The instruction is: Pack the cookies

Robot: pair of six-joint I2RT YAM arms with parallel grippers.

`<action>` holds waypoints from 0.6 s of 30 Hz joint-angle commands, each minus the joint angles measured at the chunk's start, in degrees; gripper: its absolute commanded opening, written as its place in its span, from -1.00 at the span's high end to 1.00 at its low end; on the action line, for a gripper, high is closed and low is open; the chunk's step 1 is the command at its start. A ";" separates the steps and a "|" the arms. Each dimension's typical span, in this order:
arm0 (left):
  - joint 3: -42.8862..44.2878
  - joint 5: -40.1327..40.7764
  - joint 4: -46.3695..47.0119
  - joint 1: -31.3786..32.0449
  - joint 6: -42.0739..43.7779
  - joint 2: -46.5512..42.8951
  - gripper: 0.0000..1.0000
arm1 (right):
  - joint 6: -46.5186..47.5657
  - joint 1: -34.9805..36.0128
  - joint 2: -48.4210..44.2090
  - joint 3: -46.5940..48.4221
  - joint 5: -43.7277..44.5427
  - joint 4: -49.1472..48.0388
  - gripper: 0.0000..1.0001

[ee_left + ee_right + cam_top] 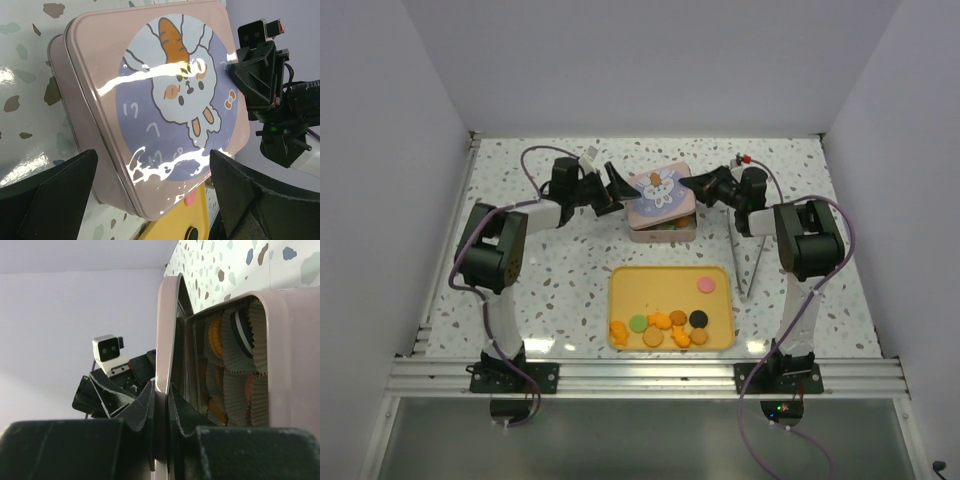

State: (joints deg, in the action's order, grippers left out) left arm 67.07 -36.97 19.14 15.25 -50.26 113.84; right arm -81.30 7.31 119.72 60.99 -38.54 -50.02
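Our right hand (161, 390) is pinched shut on the edge of the rabbit lid (165, 100), holding it tilted off the pink tin (280, 355) at the far middle of the counter (550, 290). Our left hand (613, 190) stands wide open just beside the lid, gripping nothing. Some cookies (216, 335) sit in the tin already, but several wait on the yellow tray (660, 280) by the near edge, so we judge the packing partly done.

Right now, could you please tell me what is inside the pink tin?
Pleated paper cups holding cookies, orange and dark ones showing. The lid, pinched by the right tool, covers the rest.
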 commanded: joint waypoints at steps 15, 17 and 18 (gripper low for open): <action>3.33 -0.65 -1.55 0.40 4.20 2.53 -0.86 | 4.74 -0.98 -2.21 -5.97 1.10 3.43 0.96; 4.29 -0.21 -2.87 0.57 4.99 2.88 -0.84 | 6.58 -1.07 -3.00 -5.54 1.28 6.15 0.82; 5.34 -0.21 -4.09 0.75 5.87 3.05 -0.83 | 7.37 -1.07 -3.35 -4.92 1.45 7.38 0.76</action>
State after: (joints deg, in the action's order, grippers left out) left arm 68.45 -37.01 16.67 15.46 -47.70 116.57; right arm -78.78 6.61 119.37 55.75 -38.09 -48.34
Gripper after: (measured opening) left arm 0.922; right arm 0.121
